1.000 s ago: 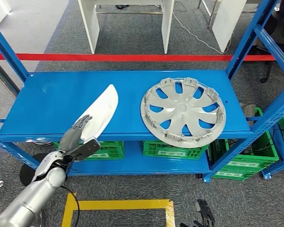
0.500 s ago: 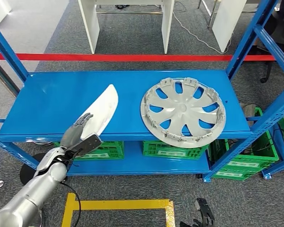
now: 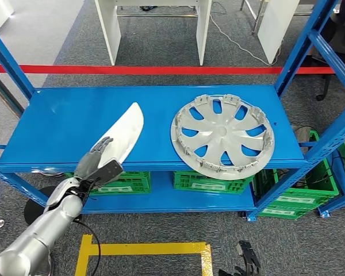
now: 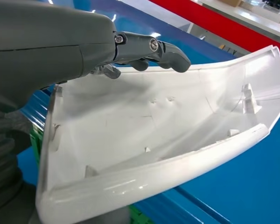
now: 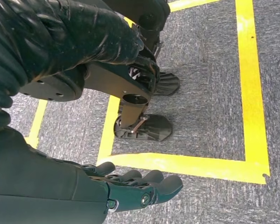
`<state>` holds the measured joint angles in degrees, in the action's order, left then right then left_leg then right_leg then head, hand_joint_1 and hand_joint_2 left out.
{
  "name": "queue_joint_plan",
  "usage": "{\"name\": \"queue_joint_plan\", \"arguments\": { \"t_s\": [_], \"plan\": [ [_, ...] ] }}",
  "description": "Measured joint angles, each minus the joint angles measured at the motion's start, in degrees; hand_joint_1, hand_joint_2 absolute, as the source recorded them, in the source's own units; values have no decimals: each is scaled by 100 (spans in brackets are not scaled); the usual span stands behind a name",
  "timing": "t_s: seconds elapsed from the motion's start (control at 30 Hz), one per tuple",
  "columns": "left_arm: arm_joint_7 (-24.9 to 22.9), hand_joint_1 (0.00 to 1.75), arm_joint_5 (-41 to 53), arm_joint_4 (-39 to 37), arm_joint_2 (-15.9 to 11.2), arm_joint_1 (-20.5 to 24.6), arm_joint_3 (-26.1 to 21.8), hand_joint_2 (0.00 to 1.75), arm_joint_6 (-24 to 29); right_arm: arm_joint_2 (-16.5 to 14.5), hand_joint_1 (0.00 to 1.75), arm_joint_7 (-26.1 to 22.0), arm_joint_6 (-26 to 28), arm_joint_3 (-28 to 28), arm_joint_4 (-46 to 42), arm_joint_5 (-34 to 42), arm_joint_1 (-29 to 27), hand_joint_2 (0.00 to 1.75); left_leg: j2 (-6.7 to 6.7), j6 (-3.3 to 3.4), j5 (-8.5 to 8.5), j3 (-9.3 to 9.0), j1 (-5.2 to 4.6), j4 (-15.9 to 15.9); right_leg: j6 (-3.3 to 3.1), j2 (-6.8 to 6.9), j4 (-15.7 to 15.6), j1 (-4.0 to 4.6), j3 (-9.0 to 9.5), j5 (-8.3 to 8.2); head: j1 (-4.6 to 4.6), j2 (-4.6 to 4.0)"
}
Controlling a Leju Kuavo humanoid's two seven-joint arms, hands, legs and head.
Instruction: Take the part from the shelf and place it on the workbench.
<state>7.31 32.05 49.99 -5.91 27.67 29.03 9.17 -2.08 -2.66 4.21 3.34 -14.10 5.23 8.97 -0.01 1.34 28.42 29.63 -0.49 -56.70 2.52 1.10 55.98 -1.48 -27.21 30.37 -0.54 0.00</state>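
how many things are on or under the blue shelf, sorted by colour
white: 1, the curved white panel, on the top deck with the left hand at its near end
silver: 1, the wheel cover, on the top deck
green: 4, the green crates below the deck
total: 6

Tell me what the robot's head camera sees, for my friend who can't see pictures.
The robot's left hand is open over the near end of a long curved white part lying on a blue shelf. A round silver wheel cover lies further right on the same shelf. Green crates sit on the level below, and yellow tape marks the grey floor.
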Motion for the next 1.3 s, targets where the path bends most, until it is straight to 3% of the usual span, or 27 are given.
{"name": "queue_joint_plan", "arguments": {
  "t_s": [0.63,1.0,1.3],
  "plan": [
    [273,175,-19,-134,17,121,2,175,340,0,0,36,10,-47,-2,-29,21,175,0,0,0,-2,0,0,0,1,0,0,5,0,0,0],
    [900,175,39,-70,-41,102,2,175,934,-17,0,63,-9,-50,-2,-117,49,175,0,0,-1,-1,0,0,0,1,1,0,4,0,-1,0],
    [1134,175,119,383,-213,132,4,175,1261,-31,0,80,-21,-50,-2,-190,80,175,0,0,-1,-1,0,0,0,1,1,0,2,0,-1,0]
  ]
}}
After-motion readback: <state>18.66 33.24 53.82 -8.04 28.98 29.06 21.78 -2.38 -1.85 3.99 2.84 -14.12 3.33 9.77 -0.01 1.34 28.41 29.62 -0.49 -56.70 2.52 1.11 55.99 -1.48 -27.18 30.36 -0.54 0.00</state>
